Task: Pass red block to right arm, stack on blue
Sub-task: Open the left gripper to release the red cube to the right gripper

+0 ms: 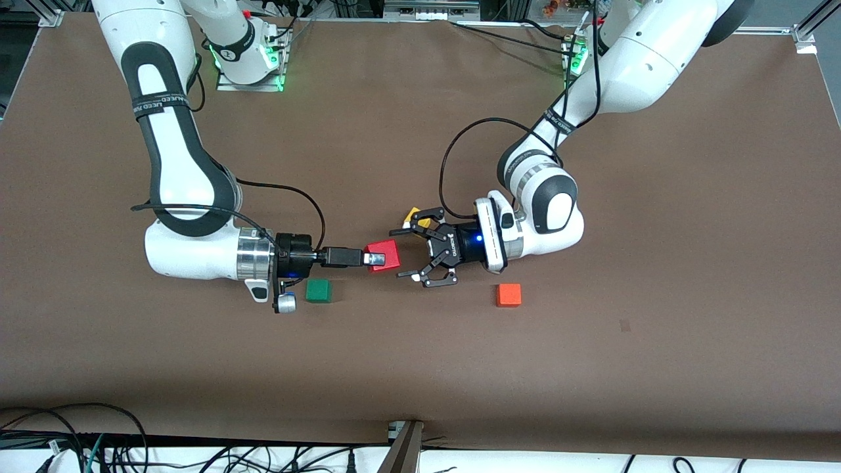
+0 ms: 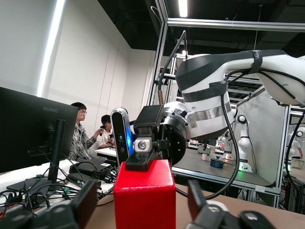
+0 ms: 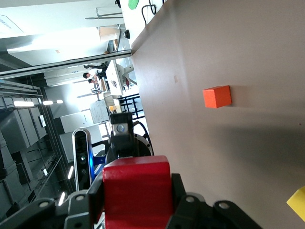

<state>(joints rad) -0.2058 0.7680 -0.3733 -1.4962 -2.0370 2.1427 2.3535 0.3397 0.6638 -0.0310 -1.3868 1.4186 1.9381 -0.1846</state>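
Red block (image 1: 384, 255) hangs above the table, clamped in the right gripper (image 1: 369, 257). Just beside it, the left gripper (image 1: 409, 253) faces the block with fingers spread apart, not touching. Farther off sit a green cube (image 1: 318, 290) and an orange cube (image 1: 508, 295).

The blue cube shows in no view. A yellow block (image 1: 413, 215) is mostly covered by the left gripper (image 1: 409, 255) in the front view, and in the right wrist view only its corner (image 3: 298, 203) enters at the picture's edge. The red block (image 1: 384, 255) has one face hidden by the right gripper's fingers (image 1: 363, 257), and it is cut off by the lower edge in both wrist views (image 2: 145, 195) (image 3: 137, 191).
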